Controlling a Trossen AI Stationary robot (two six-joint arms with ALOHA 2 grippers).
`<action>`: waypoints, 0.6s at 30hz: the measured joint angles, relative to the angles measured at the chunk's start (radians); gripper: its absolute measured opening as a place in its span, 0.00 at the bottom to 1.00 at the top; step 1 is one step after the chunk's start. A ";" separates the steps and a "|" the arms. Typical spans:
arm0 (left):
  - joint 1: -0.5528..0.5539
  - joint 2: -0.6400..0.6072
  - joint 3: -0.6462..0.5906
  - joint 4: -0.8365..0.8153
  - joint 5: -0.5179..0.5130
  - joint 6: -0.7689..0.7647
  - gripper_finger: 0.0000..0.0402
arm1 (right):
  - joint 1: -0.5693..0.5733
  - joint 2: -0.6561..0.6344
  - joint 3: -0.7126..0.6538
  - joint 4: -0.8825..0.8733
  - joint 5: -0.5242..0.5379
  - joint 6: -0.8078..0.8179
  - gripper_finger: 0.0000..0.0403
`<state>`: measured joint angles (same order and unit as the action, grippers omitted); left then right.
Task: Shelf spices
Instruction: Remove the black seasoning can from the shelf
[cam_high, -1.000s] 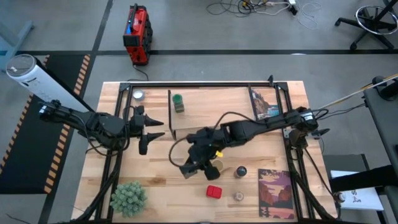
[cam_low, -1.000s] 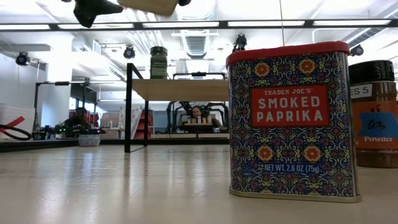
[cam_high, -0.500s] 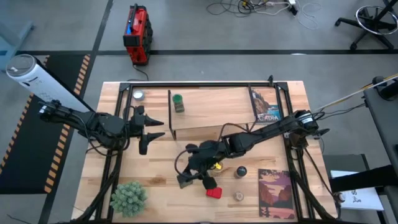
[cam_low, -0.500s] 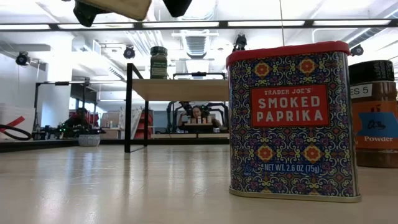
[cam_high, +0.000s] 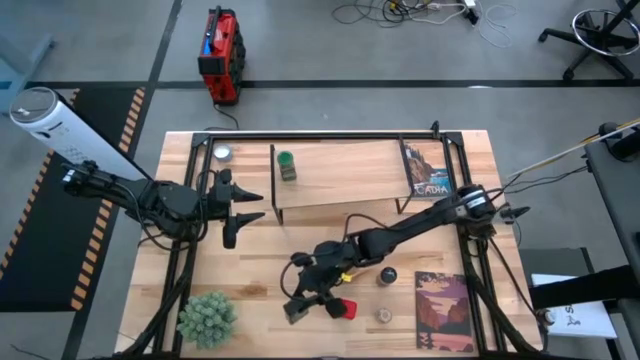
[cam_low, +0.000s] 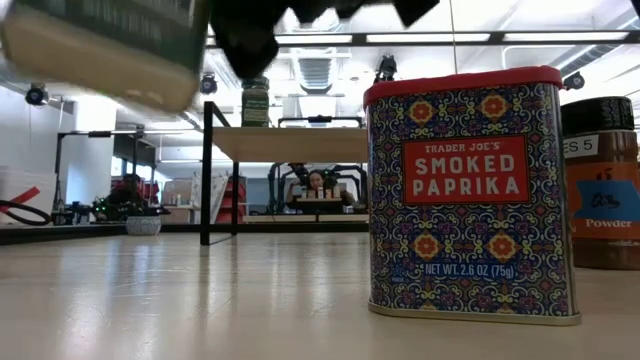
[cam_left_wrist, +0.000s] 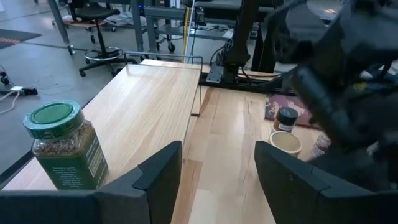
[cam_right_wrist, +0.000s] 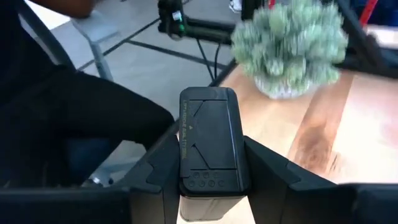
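Note:
My right gripper (cam_high: 308, 295) hangs over the table's near middle, shut on the dark square tin (cam_right_wrist: 210, 146), which shows blurred at the top of the low view (cam_low: 100, 50). The red square tin (cam_high: 345, 308) stands right beside it on the table. The dark-lidded brown jar (cam_high: 387, 275) and the small pale jar (cam_high: 383, 316) stand to its right, and the tan cylinder (cam_left_wrist: 285, 142) behind it. The green-lidded jar (cam_high: 286, 165) stands on the shelf (cam_high: 340, 185). My left gripper (cam_high: 245, 205) waits open off the shelf's left end. My right gripper pinches the dark square tin between its two fingers (cam_right_wrist: 160, 163), one on each of two opposite side walls (cam_right_wrist: 186, 149). The lidded top end (cam_right_wrist: 208, 99) points back toward the wrist. The tin is lifted clear of the table and sits tilted in the low view.
A fuzzy green plant ball (cam_high: 207, 318) sits at the near left corner, ahead of the right gripper. One book (cam_high: 442, 310) lies near right, another (cam_high: 427, 168) leans on the shelf's right end. A small round pale thing (cam_high: 222, 153) lies far left.
My right gripper has carried the dark tin from just before the shelf toward the near edge and a little left, past the red tin. In the low view the tin has come lower, larger and more tilted. The left arm has kept still.

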<state>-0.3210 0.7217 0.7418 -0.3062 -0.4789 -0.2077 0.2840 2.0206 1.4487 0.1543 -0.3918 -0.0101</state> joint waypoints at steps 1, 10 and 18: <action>0.000 0.000 0.000 0.000 0.000 -0.003 0.48 | 0.000 0.010 0.000 -0.001 0.000 0.004 0.30; 0.000 0.004 0.000 0.000 0.000 -0.001 0.48 | 0.000 0.027 0.041 -0.048 0.005 0.002 0.30; 0.000 0.003 0.000 0.000 -0.005 0.000 0.48 | 0.034 0.075 0.145 -0.159 0.135 0.065 0.32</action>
<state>-0.3213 0.7246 0.7418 -0.3062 -0.4844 -0.2081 0.3180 2.0960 1.5933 -0.0051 -0.2563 0.0548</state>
